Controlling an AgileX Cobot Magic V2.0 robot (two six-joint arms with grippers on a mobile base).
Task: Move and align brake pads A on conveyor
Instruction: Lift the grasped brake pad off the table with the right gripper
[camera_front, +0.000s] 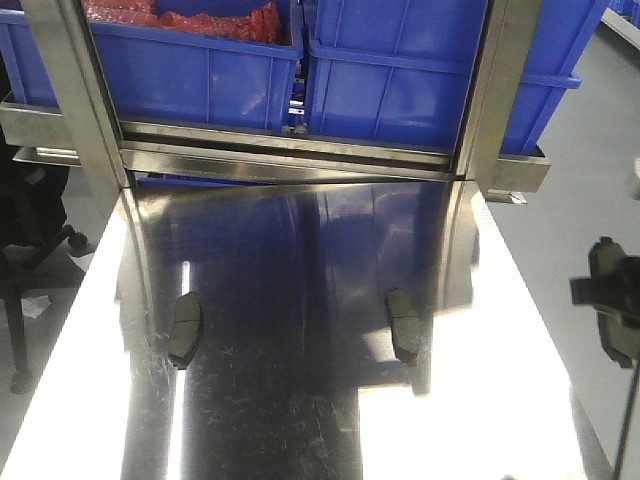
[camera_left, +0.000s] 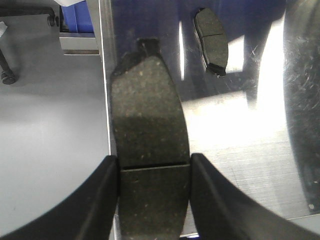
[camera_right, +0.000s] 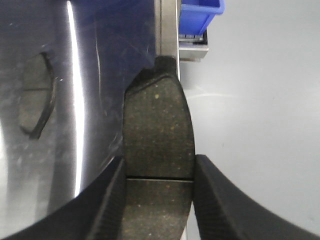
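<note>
Wrist views showed left gripper (camera_left: 154, 165) and right gripper (camera_right: 159, 167) jaws each clamped on a pad (camera_left: 147, 125); two pads (camera_front: 185, 328) (camera_front: 404, 325) lay on tabletop (camera_front: 300, 430), not yet moved.

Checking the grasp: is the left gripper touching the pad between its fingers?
Touching. Left wrist view: both fingers of the left gripper press the pad at its sides, no gap.

front: high, facing down steel tabletop (camera_front: 300, 400) | wrists: close over its side edges | shared: tabletop, lying brake pads (camera_front: 185, 330)
</note>
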